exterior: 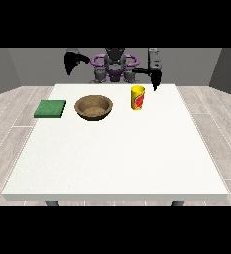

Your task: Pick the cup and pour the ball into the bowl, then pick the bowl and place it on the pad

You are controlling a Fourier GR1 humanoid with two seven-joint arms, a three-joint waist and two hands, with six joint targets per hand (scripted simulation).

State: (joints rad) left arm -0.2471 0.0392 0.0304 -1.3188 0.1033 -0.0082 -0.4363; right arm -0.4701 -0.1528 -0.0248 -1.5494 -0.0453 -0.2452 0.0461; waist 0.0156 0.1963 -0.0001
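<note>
A yellow cup (138,97) with a red mark stands upright on the white table (117,158), right of centre at the back. No ball shows; the cup's inside is hidden. A brown wooden bowl (93,107) sits to the cup's left. A flat green pad (50,108) lies at the table's left edge. The hand at the view's right (155,80) hangs fingers down just behind and right of the cup, apart from it. The hand at the view's left (74,62) is raised above the table's back edge, holding nothing.
The robot's torso (115,67) stands behind the table's back edge. The table's front half stretches bare towards the camera. Wooden floor surrounds the table on both sides.
</note>
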